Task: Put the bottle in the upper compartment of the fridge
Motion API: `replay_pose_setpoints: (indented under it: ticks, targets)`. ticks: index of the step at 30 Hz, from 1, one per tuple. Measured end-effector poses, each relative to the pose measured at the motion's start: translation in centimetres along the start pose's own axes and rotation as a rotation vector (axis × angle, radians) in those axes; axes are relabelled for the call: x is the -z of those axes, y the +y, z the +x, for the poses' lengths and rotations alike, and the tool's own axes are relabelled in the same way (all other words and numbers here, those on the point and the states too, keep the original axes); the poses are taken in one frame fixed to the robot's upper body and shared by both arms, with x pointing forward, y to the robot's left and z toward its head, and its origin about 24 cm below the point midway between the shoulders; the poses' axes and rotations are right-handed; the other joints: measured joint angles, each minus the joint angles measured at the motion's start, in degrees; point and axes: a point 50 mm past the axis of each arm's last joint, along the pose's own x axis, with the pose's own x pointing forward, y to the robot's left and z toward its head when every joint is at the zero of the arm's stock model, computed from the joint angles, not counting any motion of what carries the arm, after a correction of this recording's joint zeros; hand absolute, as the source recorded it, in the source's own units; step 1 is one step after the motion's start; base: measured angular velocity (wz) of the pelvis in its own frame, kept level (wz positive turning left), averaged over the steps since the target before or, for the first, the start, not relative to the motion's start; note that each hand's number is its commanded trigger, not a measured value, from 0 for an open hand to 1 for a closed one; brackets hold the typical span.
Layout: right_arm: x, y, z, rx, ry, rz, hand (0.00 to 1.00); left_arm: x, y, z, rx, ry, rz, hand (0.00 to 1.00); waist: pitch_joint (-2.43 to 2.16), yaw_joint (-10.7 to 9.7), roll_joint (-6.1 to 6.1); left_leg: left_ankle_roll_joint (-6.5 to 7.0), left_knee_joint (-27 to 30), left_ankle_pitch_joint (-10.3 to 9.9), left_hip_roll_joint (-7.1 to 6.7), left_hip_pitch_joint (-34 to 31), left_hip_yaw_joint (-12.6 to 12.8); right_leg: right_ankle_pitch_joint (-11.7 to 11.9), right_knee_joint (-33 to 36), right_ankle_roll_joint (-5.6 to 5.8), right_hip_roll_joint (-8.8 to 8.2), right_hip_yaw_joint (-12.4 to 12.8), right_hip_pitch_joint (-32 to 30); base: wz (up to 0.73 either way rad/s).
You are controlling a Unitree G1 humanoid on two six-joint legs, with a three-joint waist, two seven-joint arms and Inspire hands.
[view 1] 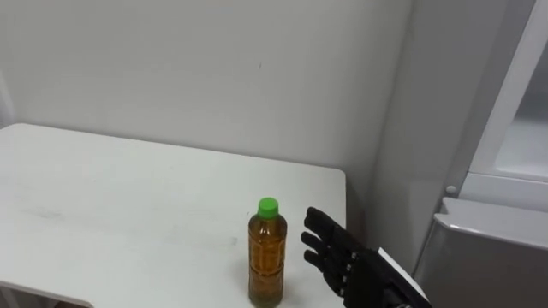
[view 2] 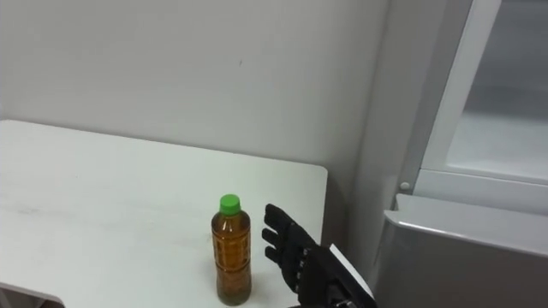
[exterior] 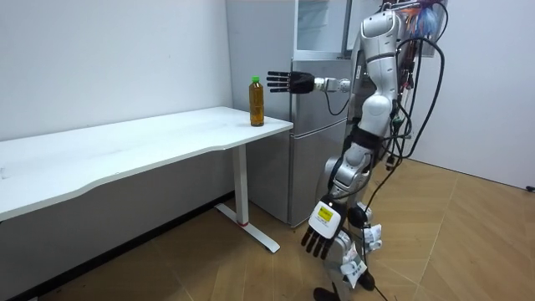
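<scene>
A clear bottle (view 1: 267, 255) of amber drink with a green cap stands upright near the right end of the white table (view 1: 103, 197). My right hand (view 1: 338, 252) is held out just to the bottle's right at its height. The fingers are straight and spread, and a small gap separates them from the bottle. In the room view the bottle (exterior: 257, 101) stands at the table's corner, the right hand (exterior: 288, 82) level with it. My left hand (exterior: 322, 238) hangs low by my leg, fingers relaxed. The upper fridge compartment (view 1: 522, 128) shows at the far right with a white frame.
The grey fridge (exterior: 313, 125) stands right beside the table's end, its lower door top (view 1: 492, 227) close to my right arm. A white wall runs behind the table. I stand on a wooden floor in front of the fridge.
</scene>
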Motion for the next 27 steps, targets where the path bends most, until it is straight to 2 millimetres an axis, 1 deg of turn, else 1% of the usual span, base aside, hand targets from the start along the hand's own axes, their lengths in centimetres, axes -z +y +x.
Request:
replay_pose_setpoints:
  ticks: [6, 11, 14, 16, 18, 23, 27]
  targets:
    - [0.3, 0.4, 0.2, 0.013, 0.01, 0.005, 0.0, -0.1, -0.4, 0.0, 0.007, 0.003, 0.012, 0.0, -0.01, 0.06, 0.0, 0.0, 0.28, 0.0, -0.06, -0.07, -0.52, 0.0, -0.01, 0.0, -0.11, -0.95, 0.28, 0.05]
    - [0.3, 0.1, 0.6, 0.045, 0.012, 0.005, 0.0, -0.2, -0.5, 0.0, 0.011, 0.012, 0.022, 0.0, -0.03, -0.06, -0.02, 0.13, 0.49, 0.13, -0.18, -0.07, -0.99, 0.0, -0.01, 0.01, -0.22, -1.51, 0.66, 0.06]
    - [0.7, -0.3, 0.9, 0.073, 0.028, 0.009, 0.0, -0.2, -0.6, 0.0, 0.014, 0.01, 0.029, 0.0, -0.13, -0.07, -0.13, 0.17, 0.51, 0.18, -0.19, -0.07, -0.99, 0.0, -0.02, 0.01, -0.27, -1.54, 0.73, 0.0]
    - [1.6, -0.5, 1.2, 0.101, 0.056, 0.028, 0.0, -0.1, -0.7, 0.0, 0.017, 0.011, 0.036, 0.0, -0.31, 0.01, -0.32, 0.18, 0.5, 0.24, -0.2, -0.04, -0.93, 0.0, -0.04, 0.01, -0.32, -1.56, 0.74, 0.0]
    - [2.2, -0.6, 1.4, 0.137, 0.076, 0.044, 0.0, -0.4, -0.8, 0.0, 0.019, -0.003, 0.049, 0.0, -0.37, 0.15, -0.39, 0.23, 0.5, 0.28, -0.27, -0.07, -1.04, 0.0, -0.02, 0.01, -0.38, -1.72, 0.76, 0.0]
    - [2.6, -0.1, 1.9, 0.176, 0.083, 0.046, 0.0, -1.1, -1.1, 0.0, 0.027, -0.029, 0.076, 0.0, -0.35, 0.41, -0.33, 0.4, 0.5, 0.43, -0.67, -0.33, -1.97, 0.0, 0.05, 0.06, -0.62, -2.26, 0.76, 0.08]
    - [3.0, -0.6, 2.2, 0.218, 0.097, 0.042, 0.0, -1.3, -1.1, 0.0, 0.026, -0.04, 0.089, 0.0, -0.26, 0.92, -0.13, 0.55, 0.51, 0.54, -1.02, -0.51, -2.62, 0.06, 0.05, 0.23, -0.85, -2.91, 0.91, 0.09]
